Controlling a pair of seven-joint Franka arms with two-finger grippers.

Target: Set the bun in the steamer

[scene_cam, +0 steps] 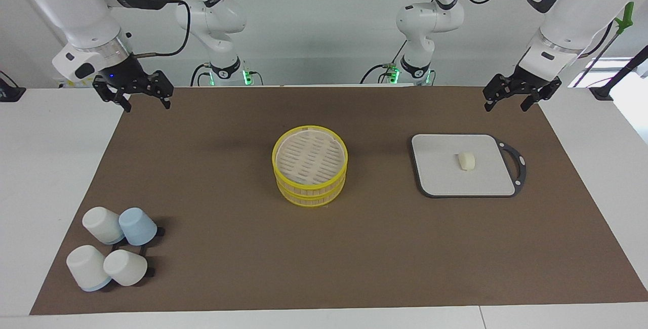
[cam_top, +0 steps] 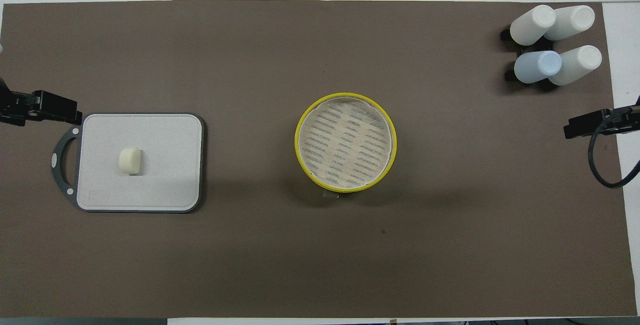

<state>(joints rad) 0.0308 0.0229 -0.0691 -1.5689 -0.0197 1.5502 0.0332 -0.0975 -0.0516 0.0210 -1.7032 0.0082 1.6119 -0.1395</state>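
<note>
Bun (scene_cam: 466, 161) sitting on board (scene_cam: 445, 177), steamer (scene_cam: 310, 167) well apart; left claw (scene_cam: 508, 97) and right claw (scene_cam: 143, 97) both released, hanging high. Risking squashing or rolling soft bun.

A white table (scene_cam: 45, 167) carries a brown mat (scene_cam: 243, 263). On the mat: the steamer (scene_cam: 310, 171) mid-mat, a grey board (scene_cam: 440, 172) toward the left arm's end, four cups (scene_cam: 114, 253) toward the right arm's end, farther from the robots.
</note>
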